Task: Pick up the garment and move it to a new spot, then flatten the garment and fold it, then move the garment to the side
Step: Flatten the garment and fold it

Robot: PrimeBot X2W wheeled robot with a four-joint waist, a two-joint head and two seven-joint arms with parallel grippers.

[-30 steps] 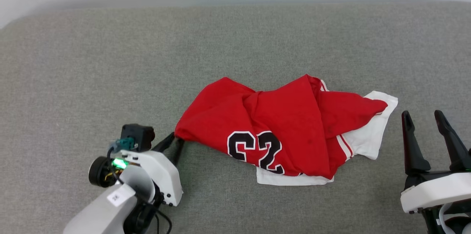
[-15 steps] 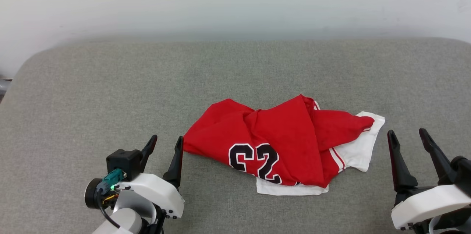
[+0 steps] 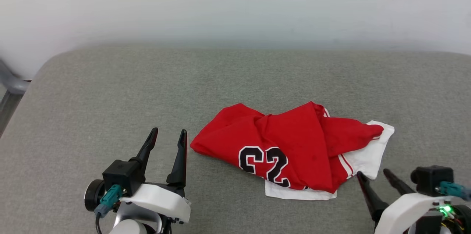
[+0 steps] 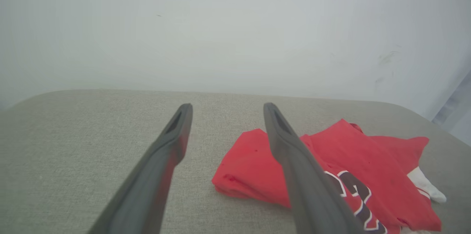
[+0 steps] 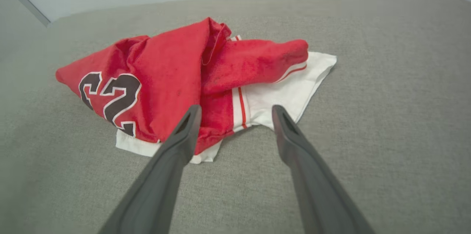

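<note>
Head view, left arm: the left gripper [image 3: 168,131] sits at the lower left over the grey cushion [image 3: 92,90]. Its fingers point up the view, spread wide with nothing between them. The inner finger stands just beside the garment's left corner, apart from it.
Head view, right arm: the right gripper [image 3: 372,172] enters at the lower right and slants up and left. Its fingers are spread and empty, with the tips near the white sleeve [image 3: 371,149].
Head view, garment: the garment [image 3: 294,142] lies crumpled on the cushion between the two grippers. Red folds are on top, black white-edged numerals [image 3: 263,162] face up, and a white strip [image 3: 294,192] shows under the near edge.
Left wrist view: the fingers are wide apart over bare cushion. The garment lies off to the right, partly hidden by the right-hand finger. A pale wall [image 4: 235,24] rises behind.
Right wrist view: the fingers are wide apart, tips over the garment's near edge. The striped trim [image 5: 241,105] and the sleeve are framed between them. Whether the tips touch the cloth I cannot tell.
</note>
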